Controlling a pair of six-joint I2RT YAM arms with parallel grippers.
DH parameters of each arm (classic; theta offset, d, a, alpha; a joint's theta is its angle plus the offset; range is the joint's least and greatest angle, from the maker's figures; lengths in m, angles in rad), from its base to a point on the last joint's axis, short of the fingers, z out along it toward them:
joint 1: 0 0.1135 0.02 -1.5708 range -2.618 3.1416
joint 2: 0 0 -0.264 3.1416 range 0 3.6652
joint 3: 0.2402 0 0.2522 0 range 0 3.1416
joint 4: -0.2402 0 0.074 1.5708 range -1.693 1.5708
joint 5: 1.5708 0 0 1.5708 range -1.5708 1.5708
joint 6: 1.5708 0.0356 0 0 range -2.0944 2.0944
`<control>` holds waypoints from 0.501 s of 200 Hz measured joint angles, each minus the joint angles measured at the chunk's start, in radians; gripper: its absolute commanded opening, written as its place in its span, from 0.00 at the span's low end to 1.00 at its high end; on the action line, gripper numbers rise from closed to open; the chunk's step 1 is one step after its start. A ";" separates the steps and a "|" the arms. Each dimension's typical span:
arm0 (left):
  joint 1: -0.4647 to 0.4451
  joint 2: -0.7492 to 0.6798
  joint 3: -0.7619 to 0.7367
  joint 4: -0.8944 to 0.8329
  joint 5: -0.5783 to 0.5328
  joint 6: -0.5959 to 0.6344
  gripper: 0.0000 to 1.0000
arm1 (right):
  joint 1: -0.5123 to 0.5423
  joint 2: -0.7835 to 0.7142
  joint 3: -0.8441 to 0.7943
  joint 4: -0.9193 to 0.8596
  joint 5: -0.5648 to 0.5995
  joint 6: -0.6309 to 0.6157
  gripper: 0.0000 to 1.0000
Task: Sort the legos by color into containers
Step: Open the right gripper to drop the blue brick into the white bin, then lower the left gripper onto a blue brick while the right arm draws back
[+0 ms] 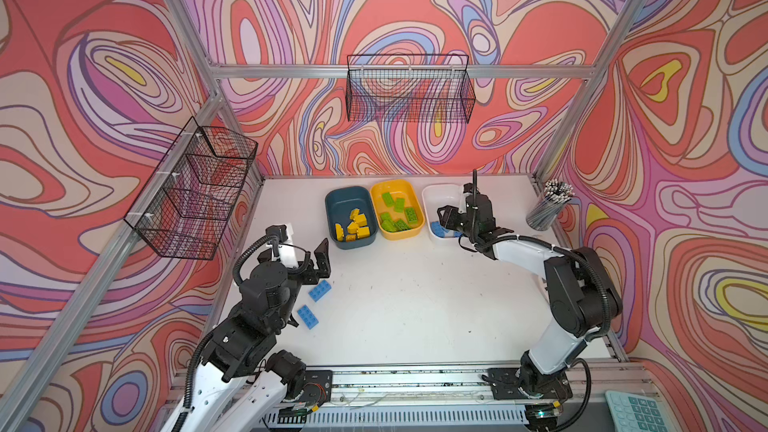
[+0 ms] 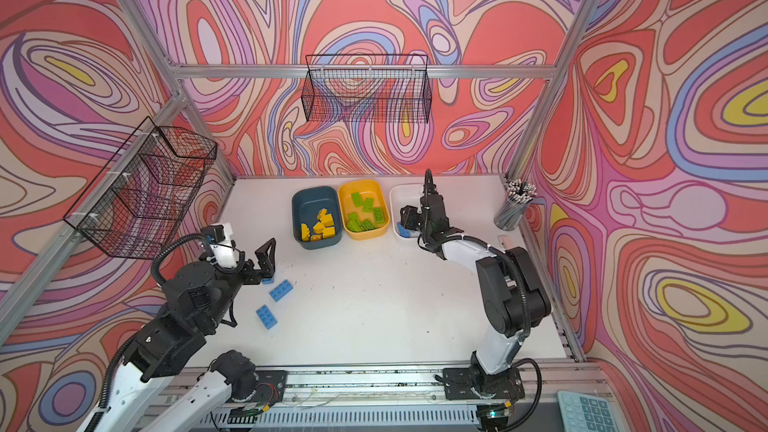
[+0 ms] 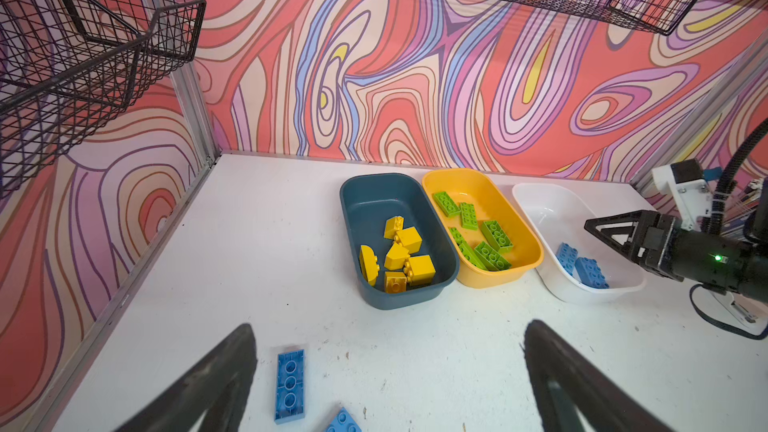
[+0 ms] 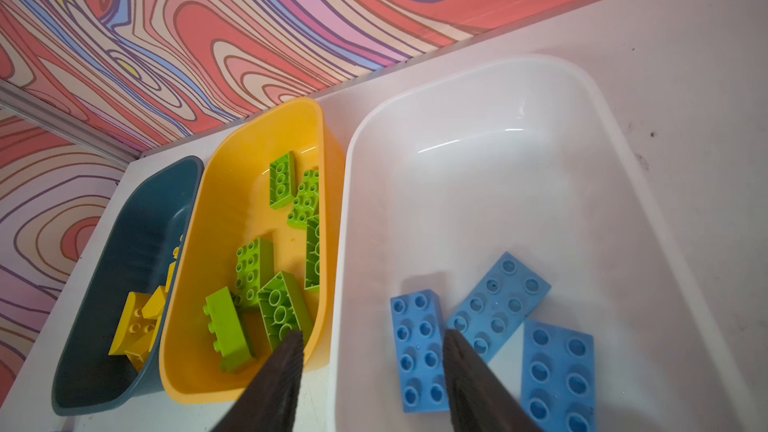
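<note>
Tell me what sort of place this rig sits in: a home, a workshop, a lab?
Most likely a robot lab test cell: an aluminium frame with swirl-pattern walls boxes in the white table, and the left arm and right arm are mounted on a rail at its front.

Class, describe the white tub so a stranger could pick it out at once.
Along the far edge of the white table stand, in a row, a dark teal tub, a yellow-orange tub and, at the right end in both top views, the white tub. It alone holds light blue bricks.
</note>
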 measured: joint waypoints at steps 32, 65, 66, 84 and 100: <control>0.000 0.018 0.000 0.001 0.000 0.001 1.00 | 0.000 -0.006 -0.002 0.000 0.003 0.000 0.59; 0.000 0.104 0.000 0.005 0.008 0.008 1.00 | 0.000 -0.085 -0.062 0.023 -0.013 0.005 0.59; 0.000 0.108 0.000 0.005 0.008 0.008 1.00 | 0.001 -0.091 -0.066 0.026 -0.014 0.005 0.59; 0.009 0.205 0.012 -0.011 0.009 -0.003 1.00 | 0.010 -0.161 -0.120 0.053 -0.026 0.011 0.59; 0.047 0.307 0.030 -0.037 0.032 -0.021 1.00 | 0.034 -0.220 -0.166 0.078 -0.028 0.011 0.60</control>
